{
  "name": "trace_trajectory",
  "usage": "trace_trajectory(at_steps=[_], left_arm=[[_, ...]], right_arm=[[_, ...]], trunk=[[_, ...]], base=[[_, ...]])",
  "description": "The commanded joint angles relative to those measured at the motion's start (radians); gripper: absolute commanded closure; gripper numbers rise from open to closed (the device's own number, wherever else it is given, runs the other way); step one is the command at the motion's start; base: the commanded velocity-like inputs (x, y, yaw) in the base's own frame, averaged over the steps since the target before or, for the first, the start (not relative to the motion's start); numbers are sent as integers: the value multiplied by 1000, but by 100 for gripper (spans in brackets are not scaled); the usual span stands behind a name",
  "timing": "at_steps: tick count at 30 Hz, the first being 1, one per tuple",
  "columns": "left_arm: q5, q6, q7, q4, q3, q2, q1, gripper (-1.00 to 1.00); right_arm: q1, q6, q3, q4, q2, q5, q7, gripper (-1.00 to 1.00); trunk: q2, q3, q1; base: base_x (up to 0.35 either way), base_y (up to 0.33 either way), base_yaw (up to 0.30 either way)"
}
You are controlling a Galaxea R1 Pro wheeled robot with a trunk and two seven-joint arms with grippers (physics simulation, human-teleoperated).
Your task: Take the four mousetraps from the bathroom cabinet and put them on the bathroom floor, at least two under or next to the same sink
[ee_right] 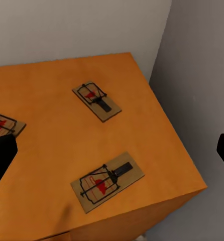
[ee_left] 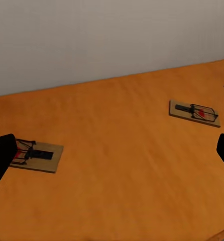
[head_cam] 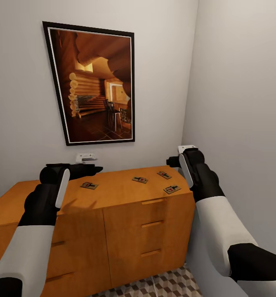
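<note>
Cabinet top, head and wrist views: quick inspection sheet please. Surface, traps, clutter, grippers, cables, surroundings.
Surface: cabinet top, orange-brown wood, drawers shut.
Job's things: four mousetraps lying flat on top, apart from each other.
Clutter: nothing seen.
Grippers: left gripper and right gripper open, above the top, holding nothing.
Cables: nothing seen.
Surroundings: framed picture on the wall; patterned floor tiles below.

Plain pale grey walls [head_cam: 232, 82] are meeting in a narrow corner, where a large black-framed picture of a log-cabin interior [head_cam: 94, 84] is hanging slightly askew. A small white part of the left gripper is showing just below it. Brown, beige and white cube-patterned floor tiles [head_cam: 171, 286] are showing at the bottom.
</note>
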Motion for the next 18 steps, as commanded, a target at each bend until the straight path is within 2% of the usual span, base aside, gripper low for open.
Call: trace_trajectory(at_steps=[1, 18], left_arm=[[1, 5, -2, -1, 1, 0, -1, -100], [0, 4, -1, 0, 1, -1, -1, -100]], right_arm=[[-1, 4, 1, 0, 0, -1, -2, -100], [-1, 4, 2, 0, 0, 2, 2, -100]], trunk=[[-1, -1, 0], [-1, -1, 0]], base=[[0, 0, 0], [2, 0, 0]])
